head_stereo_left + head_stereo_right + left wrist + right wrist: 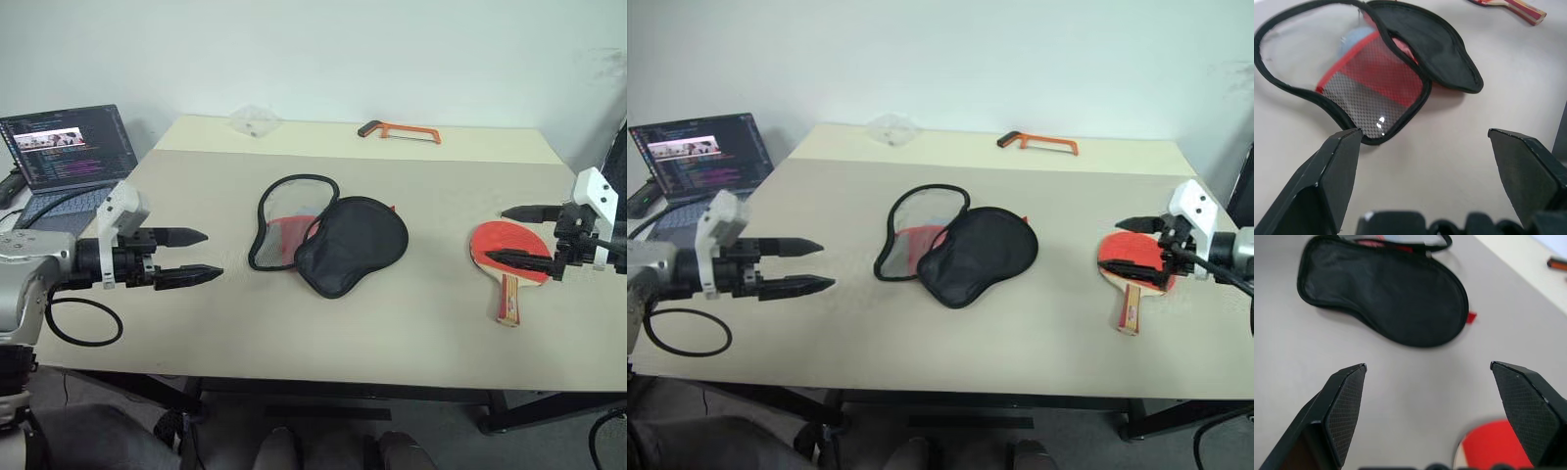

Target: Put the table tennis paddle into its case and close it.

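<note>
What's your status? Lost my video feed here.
Left tool and right tool open, empty. Paddle on table, under right tool. Case unzipped mid-table. Nothing between.

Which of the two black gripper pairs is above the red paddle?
The right gripper: it hovers open over the round red table tennis paddle; the left gripper hovers over bare table.

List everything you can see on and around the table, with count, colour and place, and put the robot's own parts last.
table tennis paddle: one, red face, wooden handle, table's right side.
case: one, black with red lining, lying open at table centre.
hacksaw: one, orange, far edge of table.
clear plastic bag: one, far edge, left of the hacksaw.
laptop: one, dark, screen on, left of the table.
table: one, beige.
left gripper: black fingers, open, over table's left.
right gripper: black fingers, open, over the paddle.
</note>
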